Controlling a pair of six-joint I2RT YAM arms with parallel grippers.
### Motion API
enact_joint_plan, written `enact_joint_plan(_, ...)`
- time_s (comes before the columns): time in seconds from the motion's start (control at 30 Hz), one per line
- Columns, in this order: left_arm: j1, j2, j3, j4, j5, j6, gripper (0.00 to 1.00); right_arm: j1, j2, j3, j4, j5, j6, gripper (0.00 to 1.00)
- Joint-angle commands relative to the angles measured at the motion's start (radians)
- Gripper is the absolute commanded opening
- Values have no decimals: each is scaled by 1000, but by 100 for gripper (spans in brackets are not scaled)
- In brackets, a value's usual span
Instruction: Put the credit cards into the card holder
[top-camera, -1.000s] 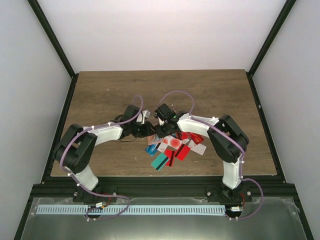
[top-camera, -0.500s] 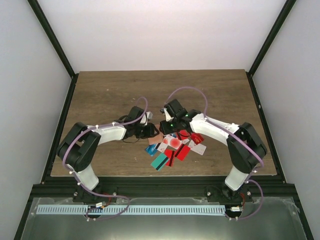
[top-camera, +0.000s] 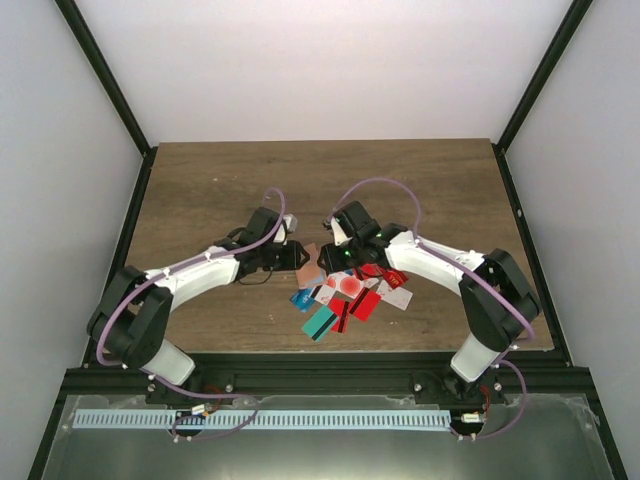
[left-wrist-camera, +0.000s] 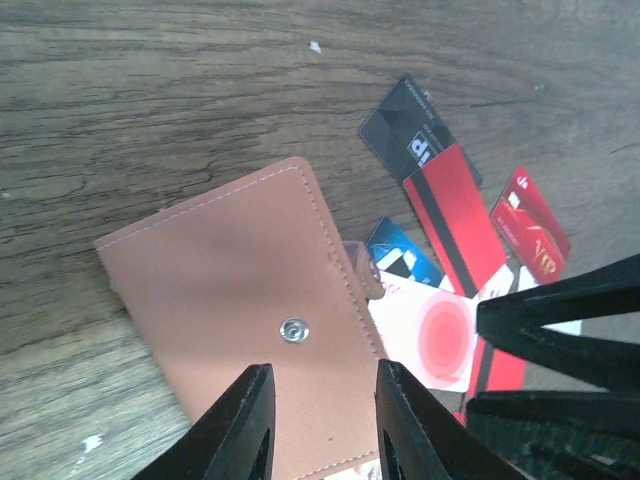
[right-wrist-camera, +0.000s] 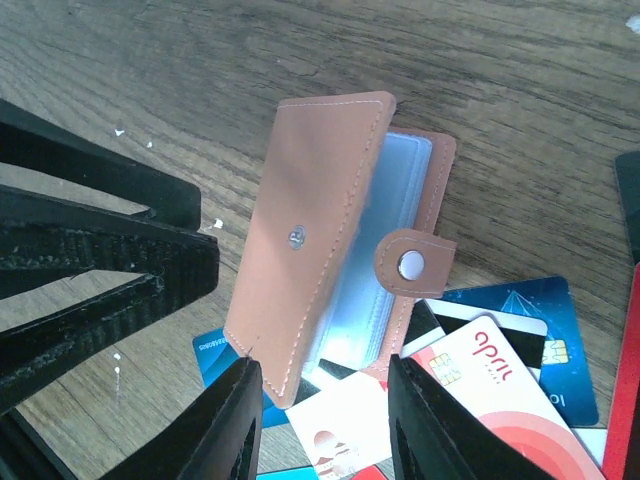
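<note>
The salmon-brown card holder (left-wrist-camera: 230, 290) lies on the wood table between my two grippers. It also shows in the top view (top-camera: 311, 254). In the right wrist view the card holder (right-wrist-camera: 310, 220) is ajar: its cover stands lifted over clear sleeves, and its snap strap hangs loose. My left gripper (left-wrist-camera: 325, 370) is open and hovers over the holder's edge. My right gripper (right-wrist-camera: 322, 362) is open over the holder's other edge, empty. The credit cards (top-camera: 350, 293) lie in a loose pile by the holder: red, white, blue, teal (top-camera: 320, 321) and black (left-wrist-camera: 415, 135) ones.
The pile spreads to the right and front of the holder, toward the table's near edge. The right gripper's black fingers (left-wrist-camera: 560, 320) show in the left wrist view, and the left gripper's fingers (right-wrist-camera: 100, 240) in the right wrist view, so the two are close together.
Both grippers have risen a little and opened wider, and the holder now shows between them. The left arm has lifted a little.
</note>
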Motion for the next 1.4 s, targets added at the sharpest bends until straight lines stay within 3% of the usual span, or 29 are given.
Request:
enact_joint_plan(0.0,-2,-14,-12,-65,-38,46,29,-6,10,25,8,30,4,37)
enact_joint_plan(0.37,-8,113,-28,6,51,70,21,24,80,82,-36,135,-44,38)
enact_joint_plan(0.63,-22,182,14,-82,-35,97,20,28,131,123,-52,193,-62,38)
enact_joint_plan(1.0,-22,197,17,-77,-34,92,20,52,189,181,-56,202,-78,37)
enact_joint_plan(1.37,-22,199,15,-78,-34,91,19,73,227,213,-79,278,-84,27)
